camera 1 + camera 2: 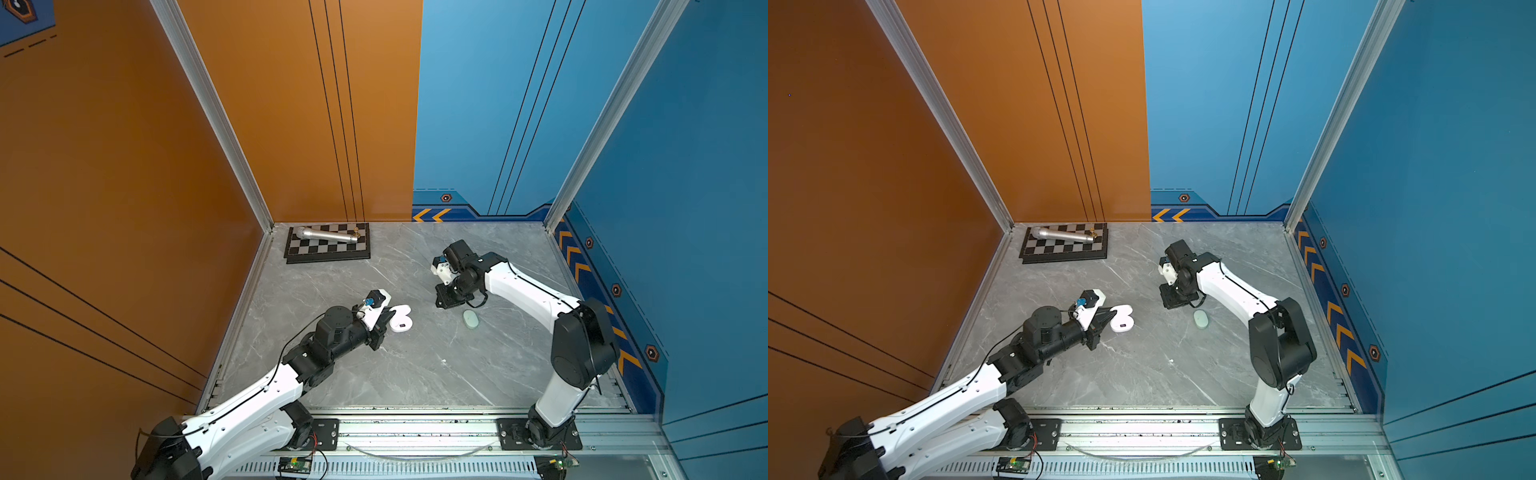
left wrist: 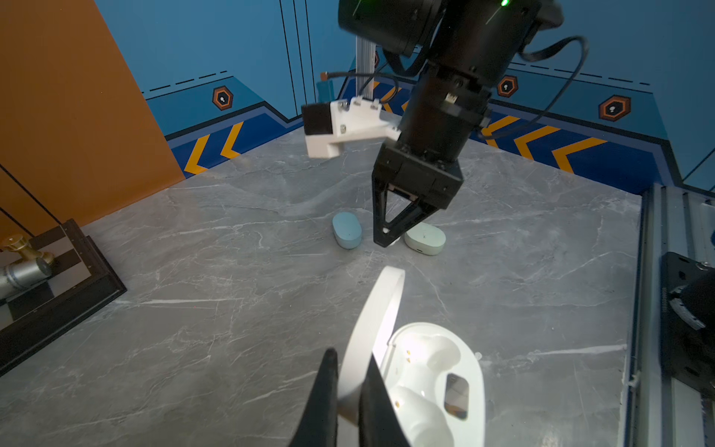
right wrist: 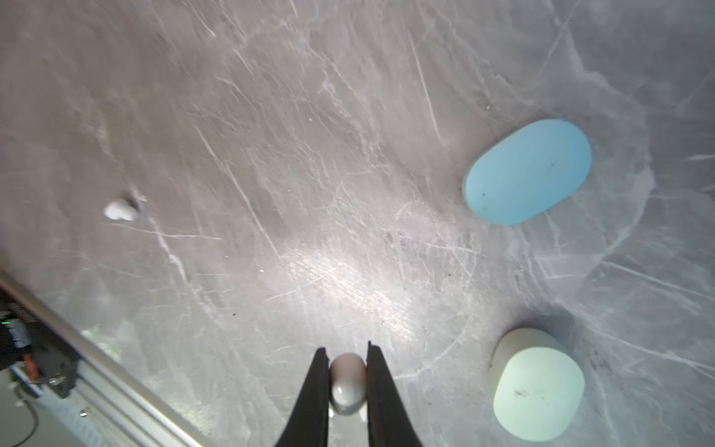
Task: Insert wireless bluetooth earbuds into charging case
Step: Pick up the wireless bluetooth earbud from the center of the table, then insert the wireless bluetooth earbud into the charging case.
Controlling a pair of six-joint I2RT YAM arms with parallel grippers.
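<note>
**Operator:** Right end effector [image 3: 345, 350], closest to the lens: status?

**Technician:** Its fingers [image 3: 381, 391] are pressed against both sides of a whitish bud [image 3: 347, 387], low over the counter [image 3: 271, 154]. The bud is clear of the surface. The mint case [image 3: 537, 391] lies just beside it and the blue case [image 3: 528, 172] near; both are closed. A white speck [image 3: 121, 210] lies apart; unidentifiable.

**Operator:** Left end effector [image 2: 350, 356]?

**Technician:** Pinching the raised lid [image 2: 381, 305] of the white case [image 2: 478, 391], which stands open, apart from the bud. Gold contacts show in its seats, so the seats appear vacant.

**Operator:** Likely faults from here?

**Technician:** Four.
1. Slip: the bud is small, smooth and rounded, and is held at the fingertips only. It may twist or squirt out during the carry.
2. Knock: a sideways departure may strike the mint case.
3. Misfit: a bud arriving turned the wrong way will not settle onto the contacts. Pressing harder may then skid the base, because only the lid is restrained and its hinge may give.
4. Collision: both end effectors must work close together at the white case, so the right one may touch the lid or the left end effector.
</note>
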